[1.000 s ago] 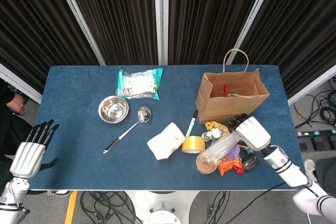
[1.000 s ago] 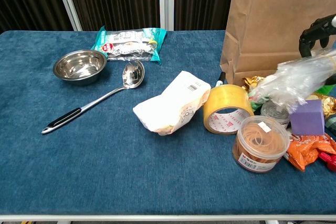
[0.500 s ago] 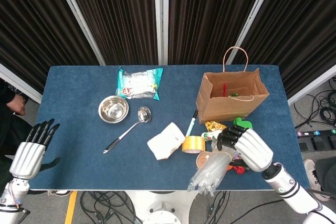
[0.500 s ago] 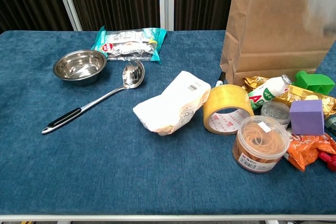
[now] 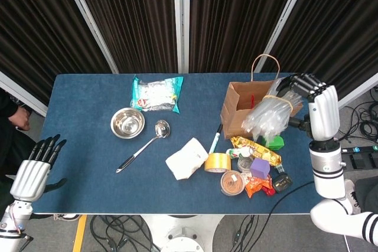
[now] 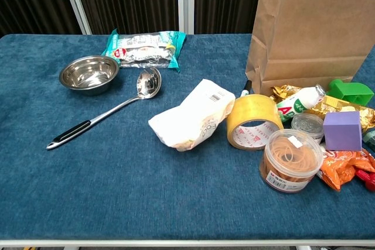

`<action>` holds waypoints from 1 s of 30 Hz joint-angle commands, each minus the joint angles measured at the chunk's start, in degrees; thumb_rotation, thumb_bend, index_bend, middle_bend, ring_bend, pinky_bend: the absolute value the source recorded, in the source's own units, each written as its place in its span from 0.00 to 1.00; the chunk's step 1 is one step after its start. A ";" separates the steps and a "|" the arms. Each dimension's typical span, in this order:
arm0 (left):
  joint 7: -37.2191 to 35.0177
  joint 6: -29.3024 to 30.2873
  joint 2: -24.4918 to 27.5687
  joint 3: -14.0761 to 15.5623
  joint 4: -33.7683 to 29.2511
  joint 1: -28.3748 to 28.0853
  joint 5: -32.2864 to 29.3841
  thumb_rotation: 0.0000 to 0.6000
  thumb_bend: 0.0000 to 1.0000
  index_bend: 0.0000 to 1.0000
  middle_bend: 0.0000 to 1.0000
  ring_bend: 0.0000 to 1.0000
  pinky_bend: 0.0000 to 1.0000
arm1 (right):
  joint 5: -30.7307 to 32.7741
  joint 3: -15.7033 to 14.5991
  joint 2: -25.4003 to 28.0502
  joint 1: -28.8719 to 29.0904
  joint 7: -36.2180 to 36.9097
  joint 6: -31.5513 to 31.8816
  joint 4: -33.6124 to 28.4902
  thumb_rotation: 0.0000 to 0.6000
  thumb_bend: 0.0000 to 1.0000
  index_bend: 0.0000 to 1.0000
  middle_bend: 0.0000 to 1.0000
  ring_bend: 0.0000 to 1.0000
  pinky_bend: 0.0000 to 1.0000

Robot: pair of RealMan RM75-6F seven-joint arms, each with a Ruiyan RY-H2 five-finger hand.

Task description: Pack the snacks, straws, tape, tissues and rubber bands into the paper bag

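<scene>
Head view: your right hand (image 5: 312,100) grips the clear straw pack (image 5: 269,116) over the paper bag's front-right rim, long axis slanting down-left. Bring it over the mouth, then lower it in. Your left hand (image 5: 32,172) idles, fingers apart, well away.

The paper bag (image 6: 310,27) runs off the top of the chest view, so its mouth and handle are lost there; neither hand shows in that view. In the head view the right hand (image 5: 316,101) holds a clear bundle (image 5: 269,116) of straws over the bag; the left hand (image 5: 32,172) sits at the near-left corner, its arm cut off.
</scene>
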 commanded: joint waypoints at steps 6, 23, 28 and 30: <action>-0.01 -0.37 0.17 0.16 0.39 0.02 -0.21 1.00 0.16 0.07 0.05 0.00 0.12 | 11.09 2.21 -7.78 0.20 11.98 -8.78 11.47 1.00 0.18 0.69 0.56 0.45 0.52; -0.08 -1.73 -0.46 0.22 2.28 -0.25 -1.09 1.00 0.16 0.07 0.05 0.00 0.12 | 12.43 4.39 -15.35 2.36 20.49 -15.57 20.96 1.00 0.18 0.69 0.56 0.45 0.52; -0.12 -2.03 -0.73 0.14 2.69 -0.43 -1.22 1.00 0.16 0.07 0.05 0.00 0.12 | 12.17 4.39 -16.12 2.55 21.27 -16.73 22.60 1.00 0.18 0.69 0.56 0.45 0.52; -0.12 -2.25 -0.79 0.06 2.73 -0.60 -1.29 1.00 0.16 0.07 0.05 0.00 0.12 | 11.92 4.15 -16.51 2.46 21.53 -17.01 23.17 1.00 0.18 0.70 0.56 0.45 0.52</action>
